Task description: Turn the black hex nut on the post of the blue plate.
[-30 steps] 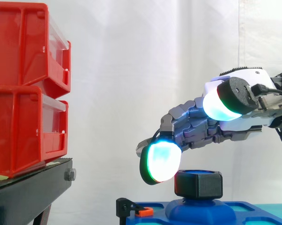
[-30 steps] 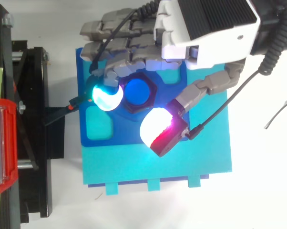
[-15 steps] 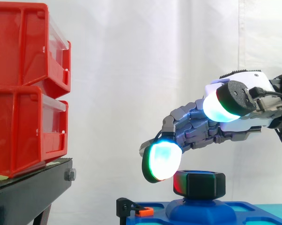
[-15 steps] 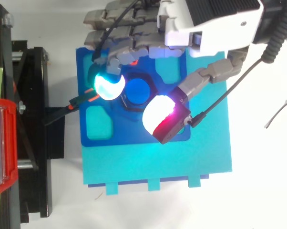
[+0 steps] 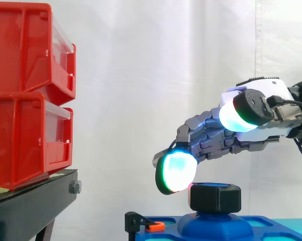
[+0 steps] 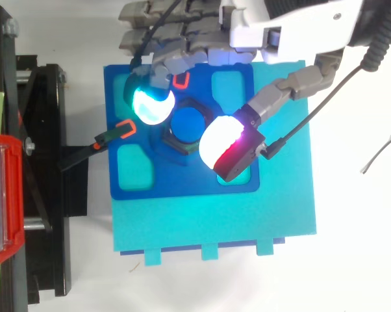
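The black hex nut (image 5: 214, 197) sits on the blue post (image 6: 188, 125) at the middle of the blue plate (image 6: 182, 183). My hand (image 5: 217, 138) hovers over it, coming in from the right. Its fingers are loosely bent and hold nothing. One glowing cyan fingertip (image 5: 175, 172) hangs just above and left of the nut, apart from it. The thumb pad (image 6: 225, 143) floats higher, over the nut's other side. From above, the nut (image 6: 176, 143) shows between these two pads.
The blue plate lies on a cyan base (image 6: 215, 224) and has several square pockets. Orange clips (image 6: 125, 128) sit at its left side. Red bins (image 5: 28, 95) stack on a black stand (image 5: 33, 208) at the left.
The hand has drawn back towards the top view's upper edge. The cyan fingertip has moved off the nut's side.
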Controlling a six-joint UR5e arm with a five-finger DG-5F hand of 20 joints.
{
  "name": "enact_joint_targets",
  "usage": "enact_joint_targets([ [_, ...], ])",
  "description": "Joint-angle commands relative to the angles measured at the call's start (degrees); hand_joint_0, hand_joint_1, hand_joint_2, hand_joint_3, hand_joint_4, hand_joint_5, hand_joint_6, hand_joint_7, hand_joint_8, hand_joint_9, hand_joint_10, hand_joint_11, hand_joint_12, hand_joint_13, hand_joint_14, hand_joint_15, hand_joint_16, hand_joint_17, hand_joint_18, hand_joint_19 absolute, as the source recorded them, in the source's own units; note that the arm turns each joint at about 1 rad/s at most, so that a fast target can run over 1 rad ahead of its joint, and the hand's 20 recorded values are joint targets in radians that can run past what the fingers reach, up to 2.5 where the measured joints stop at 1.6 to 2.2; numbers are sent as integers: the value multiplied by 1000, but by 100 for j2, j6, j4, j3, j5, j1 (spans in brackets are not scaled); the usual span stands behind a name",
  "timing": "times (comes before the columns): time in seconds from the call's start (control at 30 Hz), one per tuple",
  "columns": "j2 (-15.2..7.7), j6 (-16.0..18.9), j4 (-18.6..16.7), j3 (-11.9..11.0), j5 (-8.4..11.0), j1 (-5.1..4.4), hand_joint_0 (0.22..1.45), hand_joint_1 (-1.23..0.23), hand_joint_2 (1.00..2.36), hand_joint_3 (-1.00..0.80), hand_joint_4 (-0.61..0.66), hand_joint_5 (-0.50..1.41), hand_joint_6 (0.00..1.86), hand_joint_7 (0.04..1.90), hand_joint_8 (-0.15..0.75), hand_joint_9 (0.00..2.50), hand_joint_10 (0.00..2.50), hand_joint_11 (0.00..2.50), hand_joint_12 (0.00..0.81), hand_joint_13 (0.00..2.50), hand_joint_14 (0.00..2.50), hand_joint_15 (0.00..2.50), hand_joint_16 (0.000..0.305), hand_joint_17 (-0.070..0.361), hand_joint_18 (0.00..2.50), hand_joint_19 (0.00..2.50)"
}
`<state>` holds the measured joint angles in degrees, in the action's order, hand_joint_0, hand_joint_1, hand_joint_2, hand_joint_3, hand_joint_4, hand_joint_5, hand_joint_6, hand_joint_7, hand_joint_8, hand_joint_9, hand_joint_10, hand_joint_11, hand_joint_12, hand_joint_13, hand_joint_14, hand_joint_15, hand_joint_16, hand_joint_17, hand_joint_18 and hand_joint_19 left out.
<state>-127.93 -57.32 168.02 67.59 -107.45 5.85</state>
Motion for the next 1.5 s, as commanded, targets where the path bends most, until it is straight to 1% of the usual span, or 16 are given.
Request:
enact_joint_targets([
  [0.0,-4,-7,-6,0,-31,31,510,-279,1000,-500,274,-201,503,900,257,266,0,0,352,163,0,12,48,108,63,213],
  [0.17,5,2,-6,0,-83,57,510,-279,1000,-500,271,-201,503,900,257,265,0,0,352,166,0,13,48,108,67,214],
  [0.33,5,2,3,0,-154,110,511,-279,1000,-500,271,-201,504,898,258,265,0,0,352,166,0,9,48,108,66,213],
  [0.4,5,2,3,0,-162,110,511,-279,1000,-500,270,-201,504,898,257,264,0,0,352,166,0,17,48,108,65,212],
  [0.6,5,-7,3,0,-242,162,511,-280,1000,-500,270,-201,504,898,257,264,0,0,352,168,1,13,48,108,67,213],
  [0.8,5,-7,3,0,-312,180,511,-280,1000,-500,270,-201,503,899,258,264,0,0,352,169,0,11,48,108,69,212],
  [1.13,5,2,3,0,-329,215,511,-281,1000,-500,274,-201,503,900,257,264,0,0,352,170,0,15,48,108,71,213],
  [1.37,5,11,3,0,-452,268,512,-282,1000,-500,274,-201,504,900,258,267,0,0,352,169,1,14,48,107,72,213],
  [1.43,5,11,3,-9,-461,268,512,-281,1000,-500,272,-201,504,899,258,267,0,0,351,170,0,11,48,107,71,217],
  [1.47,5,11,3,-9,-479,286,512,-282,1000,-500,273,-201,503,899,258,267,0,0,351,170,0,14,48,107,72,212],
])
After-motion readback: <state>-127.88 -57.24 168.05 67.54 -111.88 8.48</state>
